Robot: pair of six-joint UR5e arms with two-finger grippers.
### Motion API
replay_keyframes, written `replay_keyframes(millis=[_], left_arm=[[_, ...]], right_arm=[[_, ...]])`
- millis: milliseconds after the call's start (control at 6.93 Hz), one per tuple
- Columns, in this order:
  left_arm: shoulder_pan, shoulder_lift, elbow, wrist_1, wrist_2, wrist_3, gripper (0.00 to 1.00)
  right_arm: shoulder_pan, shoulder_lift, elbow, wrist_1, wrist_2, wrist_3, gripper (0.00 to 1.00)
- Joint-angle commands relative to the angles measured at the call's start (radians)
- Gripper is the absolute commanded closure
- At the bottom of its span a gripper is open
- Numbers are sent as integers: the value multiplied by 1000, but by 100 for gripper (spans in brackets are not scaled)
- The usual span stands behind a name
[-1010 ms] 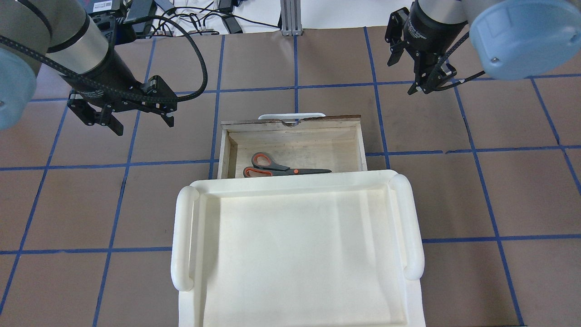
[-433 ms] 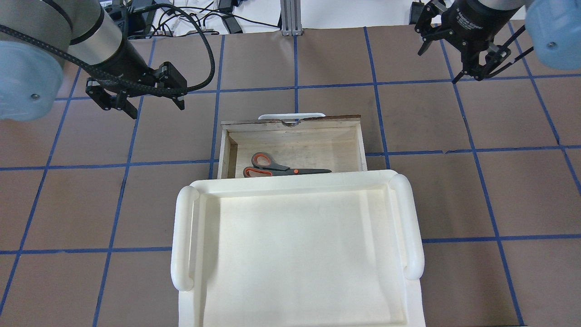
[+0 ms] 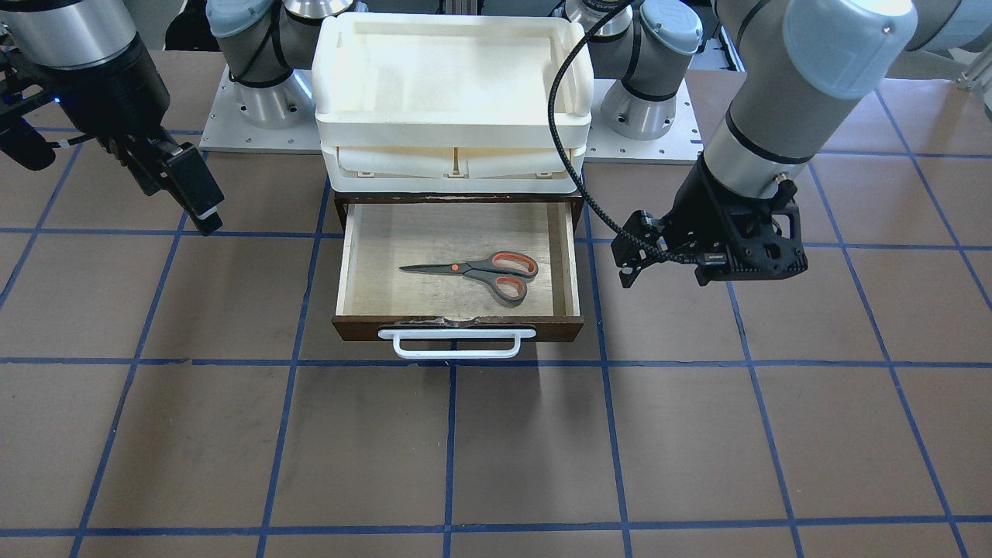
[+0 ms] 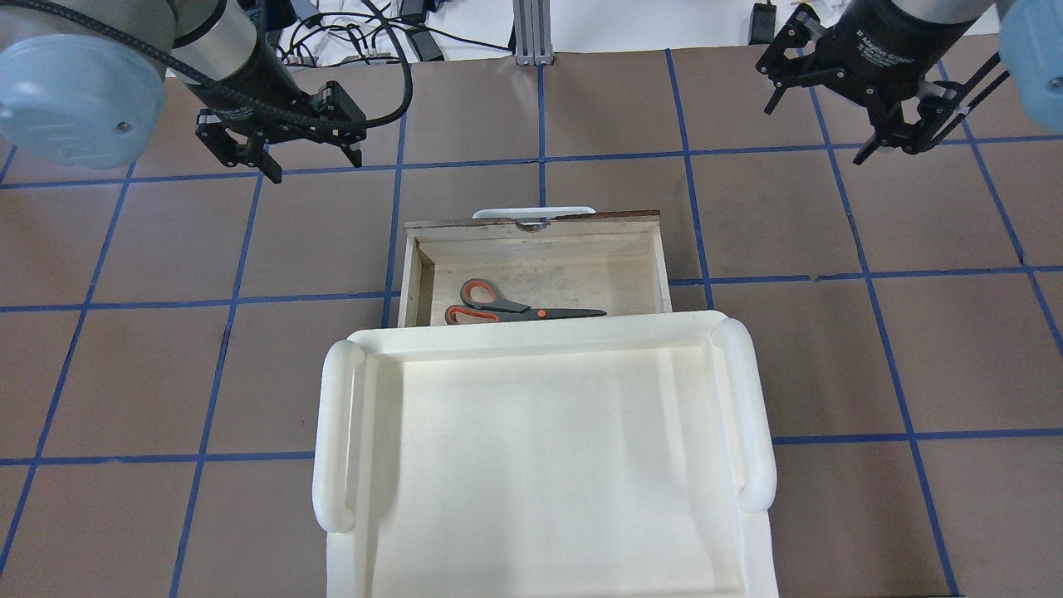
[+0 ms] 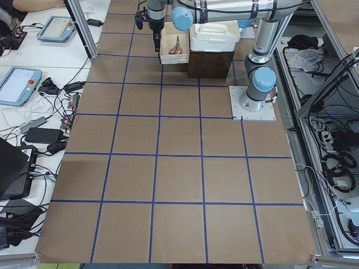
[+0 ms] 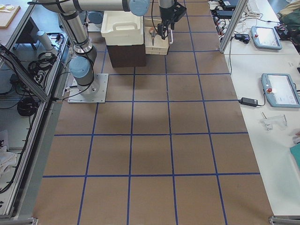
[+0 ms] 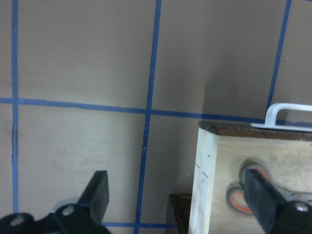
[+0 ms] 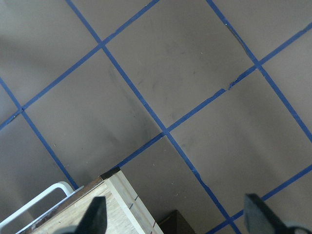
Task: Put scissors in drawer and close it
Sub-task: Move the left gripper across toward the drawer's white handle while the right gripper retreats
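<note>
The scissors (image 4: pixel 515 306) lay flat inside the pulled-out drawer (image 3: pixel 457 329), handles toward its left wall. Off the drawer's front left corner the left end effector (image 4: pixel 315 164) hung above the bench (image 4: pixel 124 374), released and empty. The right end effector (image 4: pixel 818 129), also released, hung well beyond the drawer's front right corner

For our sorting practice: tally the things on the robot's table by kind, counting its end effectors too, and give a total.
Grey-handled scissors with orange-red loops, lying in the drawer: 1
Dark brown wooden drawer with a white bar handle, open: 1
Cream-white plastic tray: 1
Black two-finger end effectors, both open: 2 (left end effector, right end effector)
Total: 5
</note>
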Motion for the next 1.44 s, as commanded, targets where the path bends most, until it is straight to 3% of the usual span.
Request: replay_keyframes(millis=[0,433,1010,1299], left_arm=[[-59,-132,128,3,42,34,0],[-139,-276,228,29,89,8,0],[-225,-373,225,132,86,-256,0],[-256,-407,222,158,87,-337,0]], right_arm=[[4,8,-6,14,3,-223,0],[62,56,-78,41,-25,-403,0],[61,55,-73,86,-13,-447,0],[61,55,-70,61,-29,-596,0]])
